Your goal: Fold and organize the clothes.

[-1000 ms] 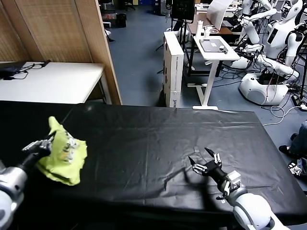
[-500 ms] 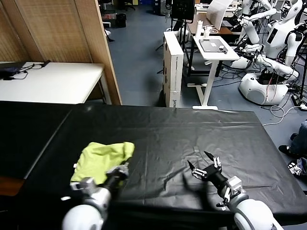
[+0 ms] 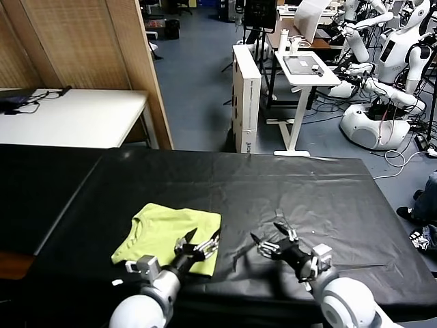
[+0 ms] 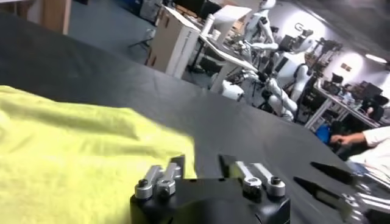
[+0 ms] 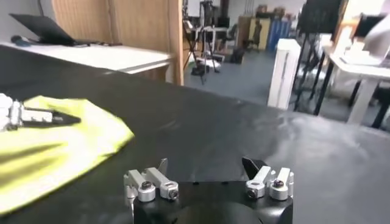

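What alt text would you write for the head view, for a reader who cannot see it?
A folded lime T-shirt lies flat on a black table. The left gripper is open over the shirt's near right edge, and the right gripper is open above bare tabletop beside it. Behind are desks and other robots.

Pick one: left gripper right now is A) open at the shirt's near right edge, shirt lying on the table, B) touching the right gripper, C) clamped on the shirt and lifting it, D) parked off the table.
A: the left gripper has its fingers spread at the edge of the T-shirt, which lies flat on the black table.
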You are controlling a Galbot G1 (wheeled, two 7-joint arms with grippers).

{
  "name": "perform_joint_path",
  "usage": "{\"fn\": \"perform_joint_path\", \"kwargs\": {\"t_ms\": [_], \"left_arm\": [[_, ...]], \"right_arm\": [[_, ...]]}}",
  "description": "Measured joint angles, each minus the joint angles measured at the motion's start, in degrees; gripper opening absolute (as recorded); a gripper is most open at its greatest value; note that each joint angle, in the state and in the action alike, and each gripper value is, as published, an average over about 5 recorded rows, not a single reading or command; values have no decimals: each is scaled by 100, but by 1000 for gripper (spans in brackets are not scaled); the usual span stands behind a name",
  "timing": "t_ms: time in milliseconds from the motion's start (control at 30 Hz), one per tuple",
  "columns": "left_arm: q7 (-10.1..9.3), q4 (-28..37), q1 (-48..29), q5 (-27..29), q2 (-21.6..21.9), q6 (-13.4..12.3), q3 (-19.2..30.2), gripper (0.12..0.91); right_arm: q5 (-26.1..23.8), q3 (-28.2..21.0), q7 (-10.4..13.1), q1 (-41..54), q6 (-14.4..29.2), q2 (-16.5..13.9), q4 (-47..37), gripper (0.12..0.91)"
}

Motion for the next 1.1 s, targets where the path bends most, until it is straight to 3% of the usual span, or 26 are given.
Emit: {"fn": "perform_joint_path", "kwargs": {"t_ms": [200, 467, 567, 800, 900, 1100], "left_arm": [[-3, -184, 123, -32, 260, -101, -426, 907], [-25, -379, 330, 142, 343, -127, -762, 907], [-43, -409, 389, 201, 313, -102, -813, 907], [-55, -420, 462, 297, 255, -90, -896, 907], [-56, -422, 478, 296, 260, -95, -925, 907], [-57, -419, 520, 279, 256, -104, -1003, 907]], "right_arm": [[641, -631, 342, 504, -286, 307, -198, 907], [808, -1241, 433, 981, -352, 693, -476, 890], [818, -1335, 423, 1055, -352, 750, -569, 783], [826, -1411, 396, 1075, -348, 807, -688, 302], [825, -1406, 388, 1087, -345, 839, -726, 158], [816, -1329, 381, 1068, -347, 906, -786, 139]]}}
